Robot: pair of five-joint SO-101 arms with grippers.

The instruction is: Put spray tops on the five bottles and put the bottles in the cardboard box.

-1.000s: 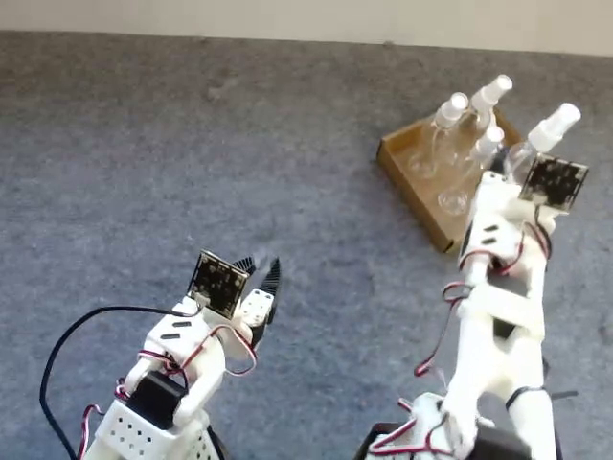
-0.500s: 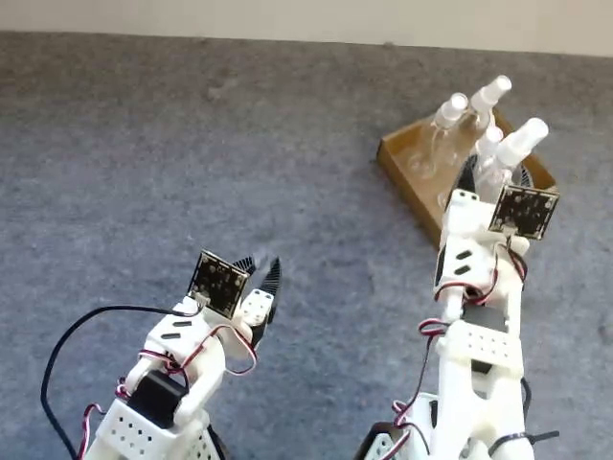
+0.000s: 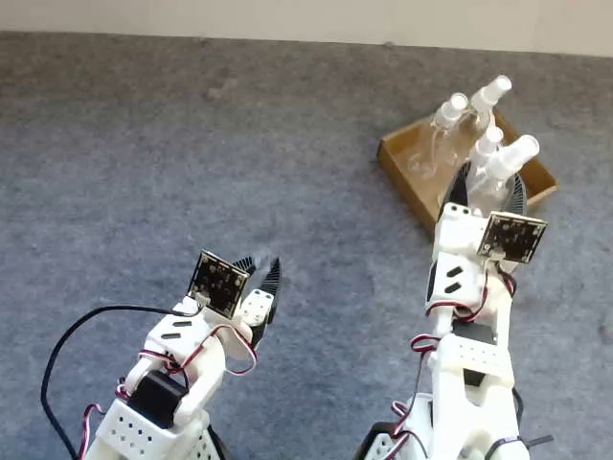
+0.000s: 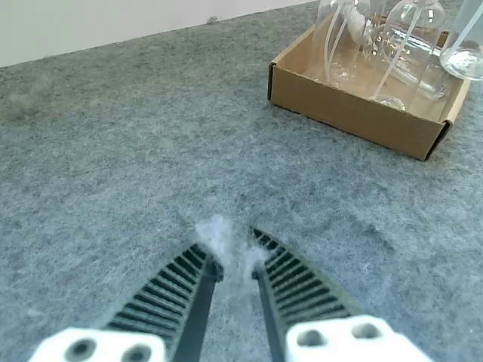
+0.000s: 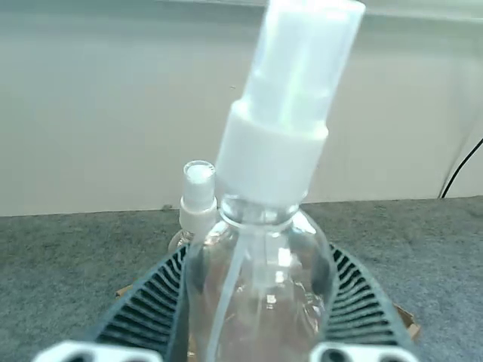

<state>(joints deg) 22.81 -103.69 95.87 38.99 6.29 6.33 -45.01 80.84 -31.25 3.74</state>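
Note:
The cardboard box (image 3: 400, 165) lies at the far right of the grey felt, with three clear bottles (image 3: 448, 117) standing in it, spray tops on. My right gripper (image 3: 490, 184) is shut on another clear bottle (image 3: 510, 156) with a white spray top, held tilted above the box's near side. In the right wrist view this bottle (image 5: 256, 286) stands between the ribbed fingers (image 5: 151, 302), and a boxed bottle's top (image 5: 198, 200) shows behind it. My left gripper (image 3: 261, 270) hangs low at the near left, narrowly open and holding nothing. The left wrist view has that gripper (image 4: 235, 264) above the felt, far from the box (image 4: 355, 113).
Grey felt (image 3: 192, 144) covers the table, bare across the left and middle. A pale wall (image 3: 306, 17) runs along the far edge. A black cable (image 3: 57, 355) loops beside the left arm's base. A tuft of fluff (image 4: 215, 232) lies at the left fingertips.
The right arm has drawn back towards its base and swung left, carrying the bottle from the box's far right edge to over its near side. The left arm has kept still.

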